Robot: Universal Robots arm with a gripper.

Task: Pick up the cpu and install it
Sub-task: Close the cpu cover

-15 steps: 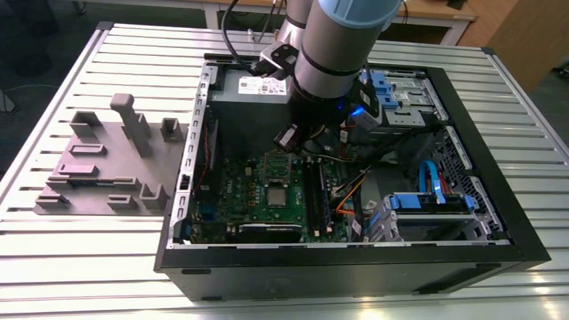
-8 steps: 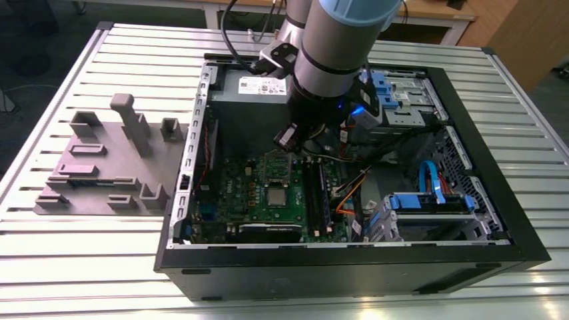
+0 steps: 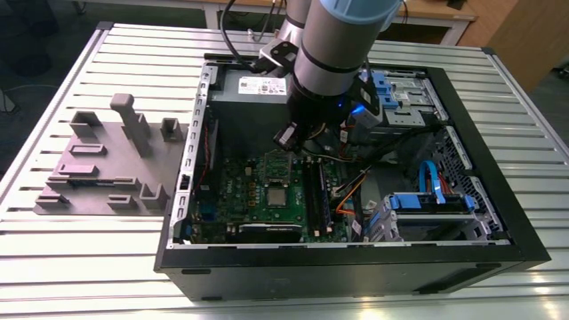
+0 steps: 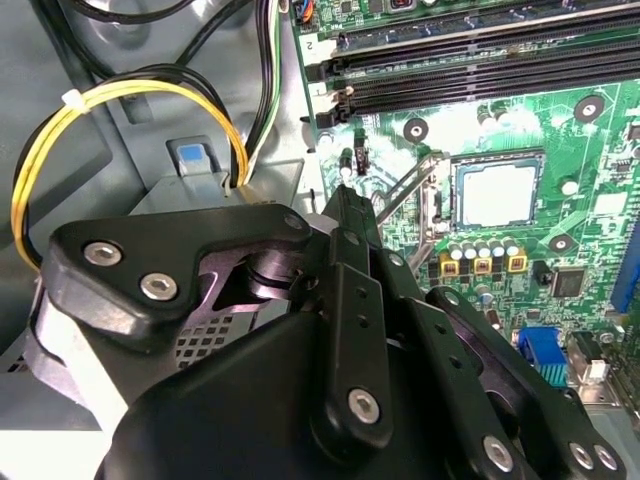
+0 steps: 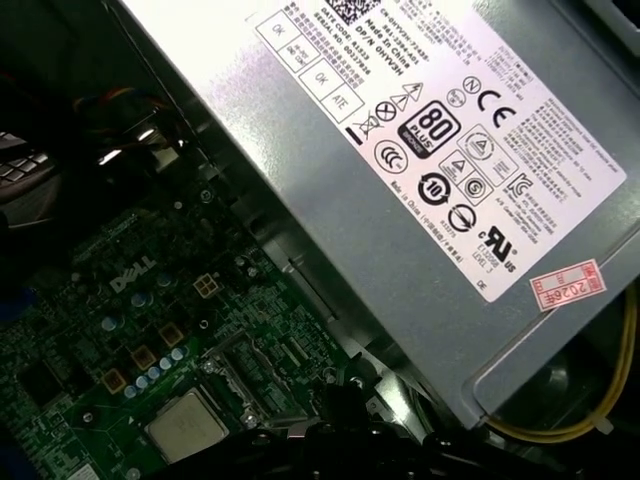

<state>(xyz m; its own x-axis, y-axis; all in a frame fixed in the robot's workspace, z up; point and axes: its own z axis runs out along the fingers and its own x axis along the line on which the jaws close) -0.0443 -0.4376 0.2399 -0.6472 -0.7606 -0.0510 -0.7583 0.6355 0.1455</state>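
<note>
Cpu (image 3: 279, 196) lies flat in socket, metal top upward.

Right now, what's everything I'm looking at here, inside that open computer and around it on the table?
Table: one, silver slatted metal, under everything.
Computer case: one, black, lying open on the table.
Circuit board: one, green, on the case floor.
Cpu: one, silver-grey square, sitting in its socket on the board; also in both wrist views.
Power-supply box: one, grey with a white label, at the case's far end.
Yellow wires: a looped bundle beside the power-supply box.
Drive brackets: blue, at the exterior view's right.
Plastic tray: one, mauve-grey with raised blocks, at the exterior view's left of the case.
Robot arm: one, grey and blue, reaching into the case.
Pincer: one, black, hovering beside the cpu socket.
</note>
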